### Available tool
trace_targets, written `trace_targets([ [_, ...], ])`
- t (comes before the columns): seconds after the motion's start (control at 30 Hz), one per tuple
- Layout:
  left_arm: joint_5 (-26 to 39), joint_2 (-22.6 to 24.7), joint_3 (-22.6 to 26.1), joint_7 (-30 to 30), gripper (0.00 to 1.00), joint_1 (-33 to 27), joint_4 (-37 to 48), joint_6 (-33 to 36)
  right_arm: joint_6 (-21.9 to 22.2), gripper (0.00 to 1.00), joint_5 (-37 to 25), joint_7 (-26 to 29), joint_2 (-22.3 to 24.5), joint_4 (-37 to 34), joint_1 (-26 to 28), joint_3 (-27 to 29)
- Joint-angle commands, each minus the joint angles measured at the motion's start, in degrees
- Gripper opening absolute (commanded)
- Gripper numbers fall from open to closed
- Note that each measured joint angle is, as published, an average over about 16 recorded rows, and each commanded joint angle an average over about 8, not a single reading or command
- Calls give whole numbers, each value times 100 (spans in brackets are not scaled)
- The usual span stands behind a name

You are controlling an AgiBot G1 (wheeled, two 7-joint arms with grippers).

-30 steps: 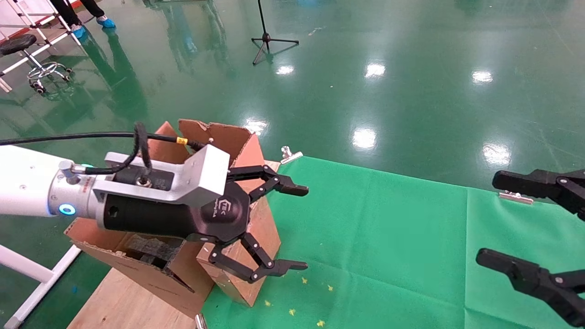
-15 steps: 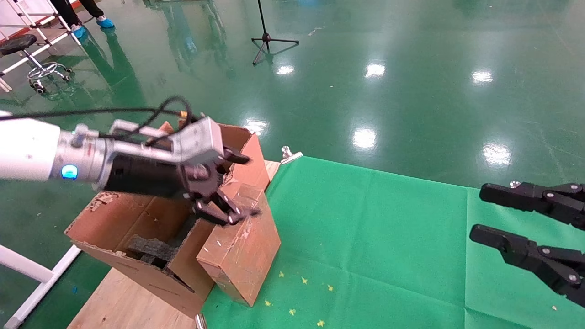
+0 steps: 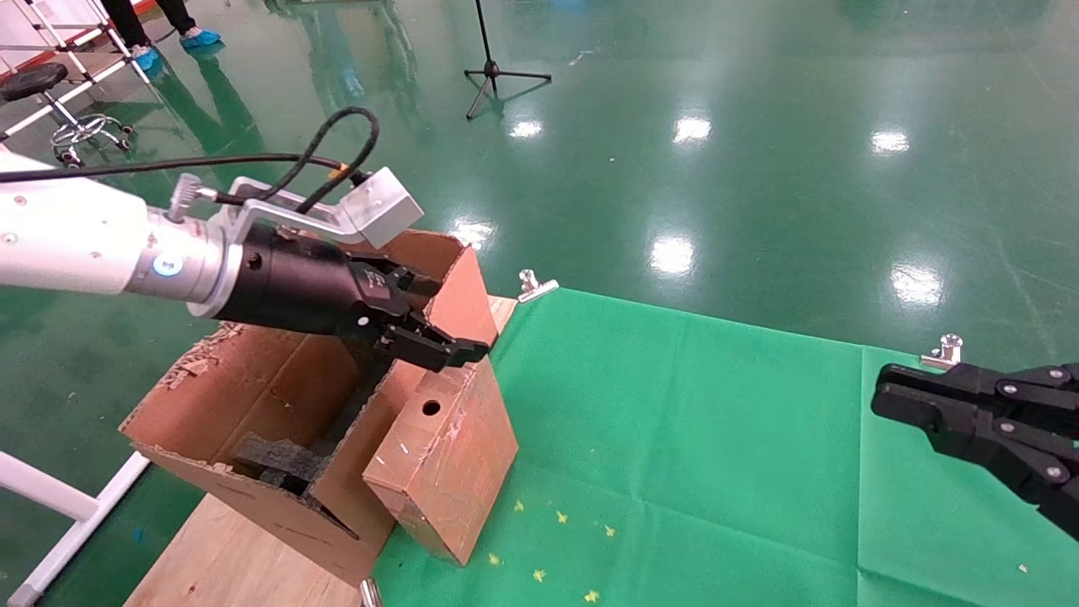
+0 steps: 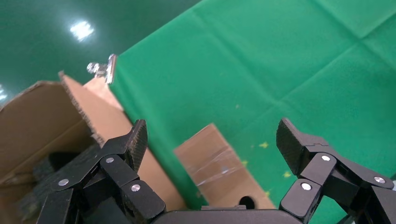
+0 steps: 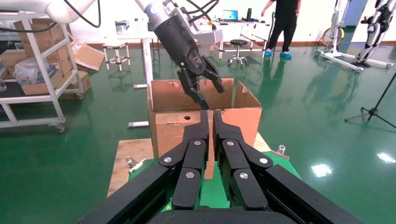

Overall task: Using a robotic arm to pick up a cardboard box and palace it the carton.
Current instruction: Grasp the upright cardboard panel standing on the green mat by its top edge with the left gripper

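The cardboard box (image 3: 447, 459), small, brown and taped, with a round hole in its face, leans against the table-side wall of the carton (image 3: 244, 396). It also shows in the left wrist view (image 4: 219, 163) and in the right wrist view (image 5: 170, 133). The carton is large, with torn flaps and black foam (image 3: 278, 459) inside. My left gripper (image 3: 438, 333) (image 4: 212, 135), on the white robotic arm (image 3: 76, 244), hangs open just above the cardboard box's upper end, holding nothing. My right gripper (image 3: 919, 405) (image 5: 209, 116) is shut and empty over the green cloth at far right.
A green cloth (image 3: 691, 438) covers the table, with metal clips (image 3: 537, 285) (image 3: 944, 347) on its far edge. The carton stands on a wooden board (image 3: 228, 548). A tripod stand (image 3: 497, 76) and a stool (image 3: 50, 93) are far off on the floor.
My left gripper has swung back from in front of the cardboard box, turned and come down over the box's top by the carton edge. My right gripper has closed from wide open to shut.
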Motion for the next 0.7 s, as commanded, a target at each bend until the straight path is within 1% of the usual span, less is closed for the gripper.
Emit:
trace_targets([
  [0.03, 164, 68, 72, -168, 100, -94, -11, 52, 0, 0, 0, 0, 0, 0, 0, 0],
  [0.2, 257, 150, 304, -619, 100, -171, -10, 234, 0, 0, 0, 0, 0, 0, 0, 0],
  [0.33, 236, 155, 512, -838, 100, -236, -14, 307, 0, 0, 0, 0, 0, 0, 0, 0],
  [0.5, 102, 144, 816, -858, 100, -331, -13, 358, 0, 0, 0, 0, 0, 0, 0, 0],
  [0.7, -292, 64, 1224, -645, 100, -474, 1, 399, 0, 0, 0, 0, 0, 0, 0, 0],
])
